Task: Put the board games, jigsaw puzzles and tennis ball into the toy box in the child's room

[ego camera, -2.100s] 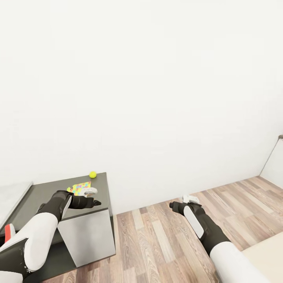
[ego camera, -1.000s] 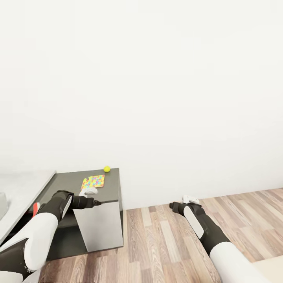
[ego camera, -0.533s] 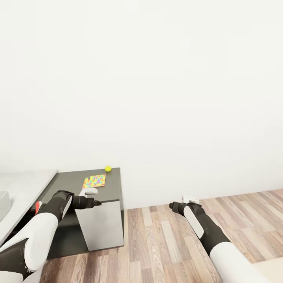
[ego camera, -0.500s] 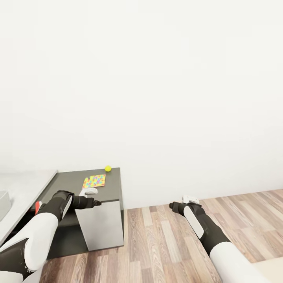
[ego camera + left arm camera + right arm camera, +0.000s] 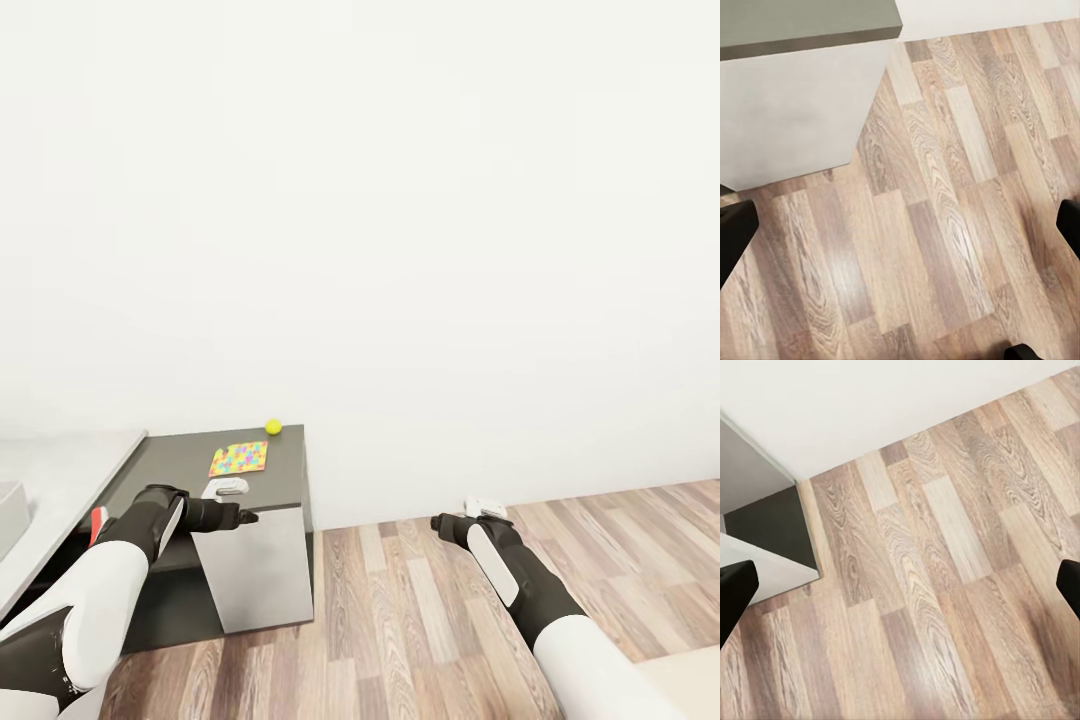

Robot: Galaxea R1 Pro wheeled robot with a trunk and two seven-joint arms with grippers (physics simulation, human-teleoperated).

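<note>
Both grippers — left [image 5: 243,516] and right [image 5: 437,522] — hang spread wide and empty above plank floor [image 5: 420,600]; jigsaw puzzle [image 5: 239,458] and tennis ball [image 5: 273,427] rest on the dark table [image 5: 180,470] at ten o'clock.

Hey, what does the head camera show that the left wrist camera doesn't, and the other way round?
Head view alone: the tennis ball and a jigsaw puzzle lying apart on the dark desk section, plus both arms.

Left wrist view alone: its open gripper's dark fingertips at the picture's edges, nothing between them.

Both: the wood-plank floor and the desk's pale side panel.

Table [image 5: 180,470] bearing jigsaw puzzle [image 5: 239,458], tennis ball [image 5: 273,427]
</note>
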